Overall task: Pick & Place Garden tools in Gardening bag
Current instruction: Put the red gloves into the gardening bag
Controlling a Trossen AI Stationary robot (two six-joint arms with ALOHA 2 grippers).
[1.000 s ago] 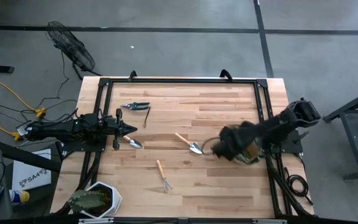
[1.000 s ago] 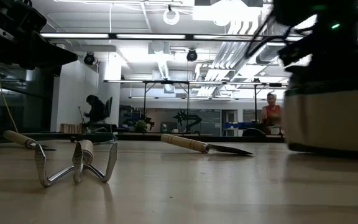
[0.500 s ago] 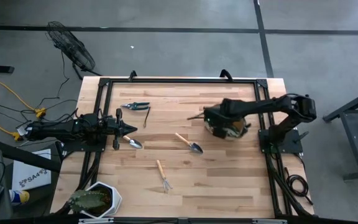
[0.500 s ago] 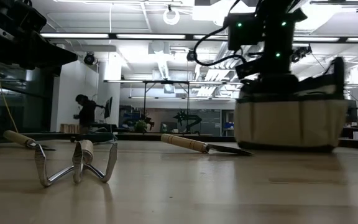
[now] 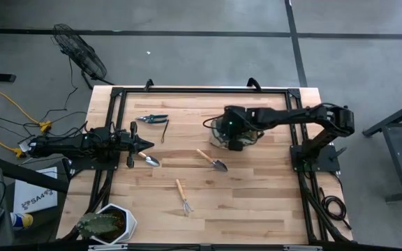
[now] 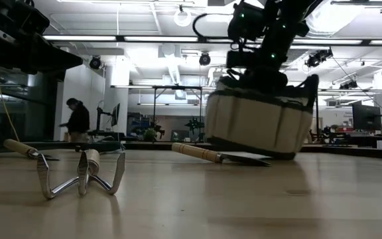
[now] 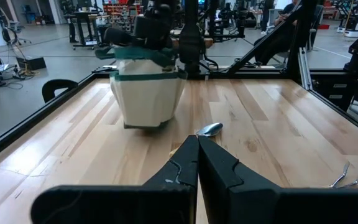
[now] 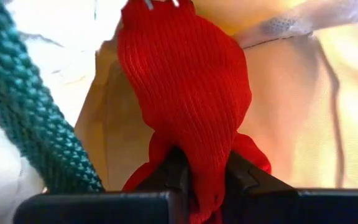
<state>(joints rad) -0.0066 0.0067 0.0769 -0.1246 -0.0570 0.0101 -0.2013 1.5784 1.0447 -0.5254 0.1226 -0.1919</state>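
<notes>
Right gripper [image 8: 197,171] jaws pinched on red cloth [image 8: 188,93] inside bag [image 5: 229,132], bag tilted, partly off bench [image 5: 257,195] mid-far side. Left gripper [image 7: 197,149] jaws shut, empty, parked left. Tools not yet bagged. Next, likely: settle bag upright, release, fetch trowel [image 5: 212,160].

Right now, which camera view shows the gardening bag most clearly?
The low view: the whole gardening bag shows from the side, tilted, one end off the table. The high view hides it mostly under the right arm; the left wrist view shows it farther off; the right wrist view shows only its fabric.
</notes>
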